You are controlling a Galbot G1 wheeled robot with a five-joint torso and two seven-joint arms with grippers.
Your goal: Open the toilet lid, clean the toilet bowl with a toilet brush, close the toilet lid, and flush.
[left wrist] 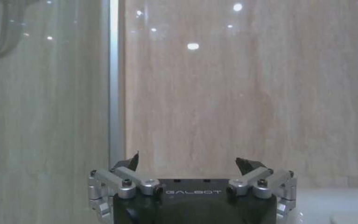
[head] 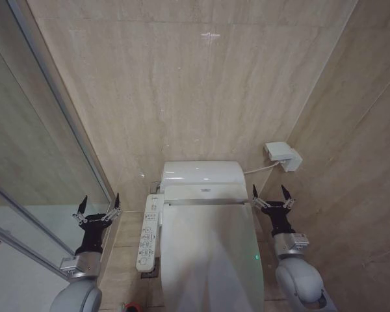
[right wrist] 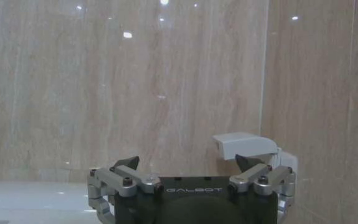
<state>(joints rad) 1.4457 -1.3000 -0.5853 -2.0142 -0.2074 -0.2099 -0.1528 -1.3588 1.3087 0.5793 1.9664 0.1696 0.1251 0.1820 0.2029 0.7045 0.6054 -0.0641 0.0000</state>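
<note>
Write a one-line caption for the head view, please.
Both open claws, left claw and right claw, flank the closed toilet lid.

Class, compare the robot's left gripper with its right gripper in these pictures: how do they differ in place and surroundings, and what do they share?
The left gripper hangs on the control panel side of the closed toilet lid, next to the glass shower partition; the right gripper hangs on the other side, by the tiled side wall. The right gripper sits below a white wall box; the left has none near. Both are open, empty and point at the back wall.

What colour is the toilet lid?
White and glossy, the toilet lid shows best in the head view.
</note>
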